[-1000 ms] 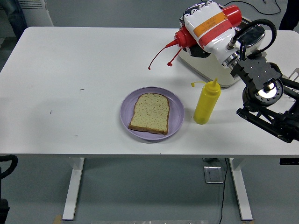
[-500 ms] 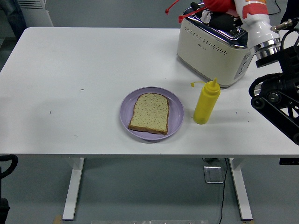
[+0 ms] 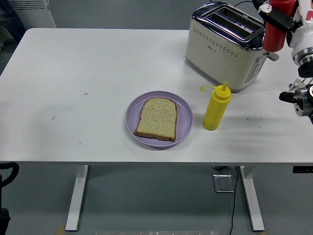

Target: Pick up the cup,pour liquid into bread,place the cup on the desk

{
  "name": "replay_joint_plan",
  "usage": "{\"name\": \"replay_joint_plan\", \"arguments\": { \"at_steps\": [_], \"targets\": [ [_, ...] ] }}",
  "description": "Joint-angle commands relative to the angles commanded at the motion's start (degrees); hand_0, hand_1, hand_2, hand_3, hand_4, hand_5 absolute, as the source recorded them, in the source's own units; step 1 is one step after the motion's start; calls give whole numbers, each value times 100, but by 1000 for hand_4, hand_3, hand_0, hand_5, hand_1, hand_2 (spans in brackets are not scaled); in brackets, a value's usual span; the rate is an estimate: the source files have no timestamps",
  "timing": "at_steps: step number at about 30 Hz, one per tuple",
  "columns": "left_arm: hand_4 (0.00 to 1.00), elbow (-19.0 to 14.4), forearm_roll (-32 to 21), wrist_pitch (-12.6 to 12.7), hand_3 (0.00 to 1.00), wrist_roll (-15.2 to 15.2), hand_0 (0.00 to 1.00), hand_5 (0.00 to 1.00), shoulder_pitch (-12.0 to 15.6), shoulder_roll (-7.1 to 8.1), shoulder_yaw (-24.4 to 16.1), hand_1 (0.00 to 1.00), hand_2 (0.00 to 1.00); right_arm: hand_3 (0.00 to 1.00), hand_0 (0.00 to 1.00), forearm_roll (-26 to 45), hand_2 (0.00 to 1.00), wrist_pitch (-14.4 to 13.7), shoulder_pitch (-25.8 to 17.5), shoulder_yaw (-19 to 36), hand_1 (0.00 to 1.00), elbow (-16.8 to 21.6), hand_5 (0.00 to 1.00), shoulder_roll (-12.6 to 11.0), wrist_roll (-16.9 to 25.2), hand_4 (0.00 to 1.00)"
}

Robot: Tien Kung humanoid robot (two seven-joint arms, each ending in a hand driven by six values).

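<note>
Your right hand [image 3: 293,19] is at the top right corner, raised beside the toaster [image 3: 227,46] and partly cut off by the frame edge. It grips a red bottle [image 3: 275,24], held roughly upright. A slice of bread [image 3: 157,118] lies flat on a purple plate [image 3: 183,120] near the table's [image 3: 73,73] front edge. A yellow bottle [image 3: 216,106] stands upright just right of the plate, in front of the toaster. Your left arm [image 3: 7,174] is at the bottom left edge, in front of the table; its hand is not visible.
</note>
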Motion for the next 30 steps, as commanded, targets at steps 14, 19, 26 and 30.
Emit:
{"name": "replay_joint_plan", "arguments": {
  "at_steps": [14,19,26,30],
  "targets": [
    [662,-2,0,3,678,-1,720,998,-7,11,12,743,752,326,55,1858,202,-150,-769,533,72,42,332,-49,332,804],
    [660,-1,0,2,678,0,720,998,-4,11,25,743,752,326,55,1677,202,-214,-998,541,74,40,333,-70,604,798],
    [662,0,0,2,678,-1,720,998,-4,15,43,743,752,326,54,1402,203,-415,-1402,269,75,-84,335,-90,1331,789],
    [660,1,0,4,678,-2,720,998,-5,19,51,743,752,327,58,1342,204,-555,-1565,9,77,-212,336,-87,1878,787]
  ]
}}
